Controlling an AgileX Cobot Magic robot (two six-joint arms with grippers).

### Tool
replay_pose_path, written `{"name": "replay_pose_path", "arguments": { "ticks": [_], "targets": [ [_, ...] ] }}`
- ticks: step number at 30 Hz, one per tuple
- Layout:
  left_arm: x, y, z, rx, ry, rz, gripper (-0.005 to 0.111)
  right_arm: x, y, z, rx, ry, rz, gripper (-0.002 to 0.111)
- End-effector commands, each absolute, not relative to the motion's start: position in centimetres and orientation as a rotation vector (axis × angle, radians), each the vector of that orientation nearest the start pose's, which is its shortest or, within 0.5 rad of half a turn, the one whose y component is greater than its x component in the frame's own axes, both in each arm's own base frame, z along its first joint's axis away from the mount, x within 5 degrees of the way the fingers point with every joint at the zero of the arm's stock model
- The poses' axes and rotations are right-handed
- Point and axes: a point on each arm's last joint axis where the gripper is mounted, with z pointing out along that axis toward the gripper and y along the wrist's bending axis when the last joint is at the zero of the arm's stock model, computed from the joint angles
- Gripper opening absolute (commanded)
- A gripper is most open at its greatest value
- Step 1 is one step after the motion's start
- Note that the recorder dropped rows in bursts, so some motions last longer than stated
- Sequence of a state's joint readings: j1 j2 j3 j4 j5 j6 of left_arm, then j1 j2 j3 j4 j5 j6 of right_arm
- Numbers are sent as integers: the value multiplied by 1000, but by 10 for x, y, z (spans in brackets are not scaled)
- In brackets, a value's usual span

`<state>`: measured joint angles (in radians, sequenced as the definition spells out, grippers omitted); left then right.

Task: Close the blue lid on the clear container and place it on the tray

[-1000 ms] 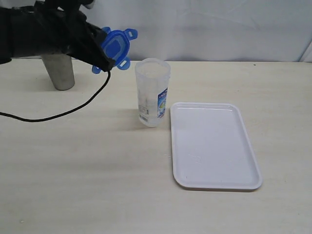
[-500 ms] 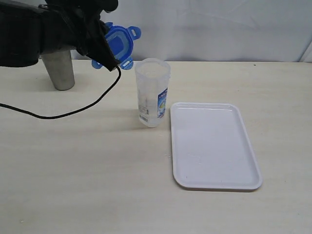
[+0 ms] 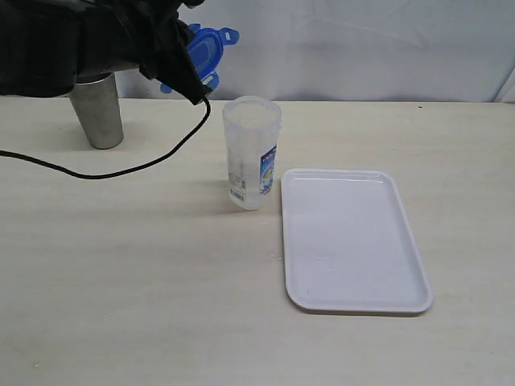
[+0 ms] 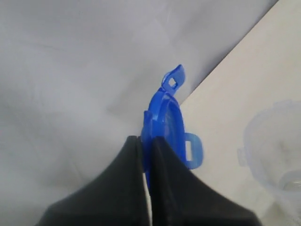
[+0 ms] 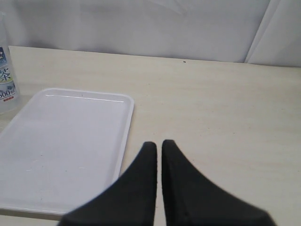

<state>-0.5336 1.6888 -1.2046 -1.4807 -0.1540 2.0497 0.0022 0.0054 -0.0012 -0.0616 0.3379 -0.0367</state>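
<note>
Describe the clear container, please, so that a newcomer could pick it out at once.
On the pale table, find the white tray, right of centre in the exterior view. Beside its far left corner stands the clear container, upright and open-topped. Unlike the grey metal cup at far left, it is transparent with a blue-and-white label.

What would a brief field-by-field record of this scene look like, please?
clear container: upright, uncovered, on the table beside the tray
tray: flat on the table, nothing on it
left pincer: shut on the blue lid, held in the air, up and left of the clear container in the exterior view
right pincer: shut, holding nothing
steel cup: upright, partly hidden by the left arm
</note>
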Motion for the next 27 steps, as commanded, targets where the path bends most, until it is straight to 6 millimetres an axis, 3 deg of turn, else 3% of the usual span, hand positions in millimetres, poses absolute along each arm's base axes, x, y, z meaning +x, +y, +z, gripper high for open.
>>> {"name": "replay_pose_path", "arguments": {
  "ticks": [1, 15, 22, 27],
  "targets": [
    [346, -192, 291, 944, 1704, 138, 0, 54, -2, 183, -74, 1821, -82, 4],
    [359, -201, 268, 980, 1743, 130, 0, 54, -2, 183, -74, 1821, -82, 4],
    [365, -194, 276, 899, 1748, 228, 0, 54, -2, 183, -74, 1821, -82, 4],
    [363, -199, 275, 934, 1741, 157, 0, 54, -2, 183, -74, 1821, -82, 4]
  ]
}}
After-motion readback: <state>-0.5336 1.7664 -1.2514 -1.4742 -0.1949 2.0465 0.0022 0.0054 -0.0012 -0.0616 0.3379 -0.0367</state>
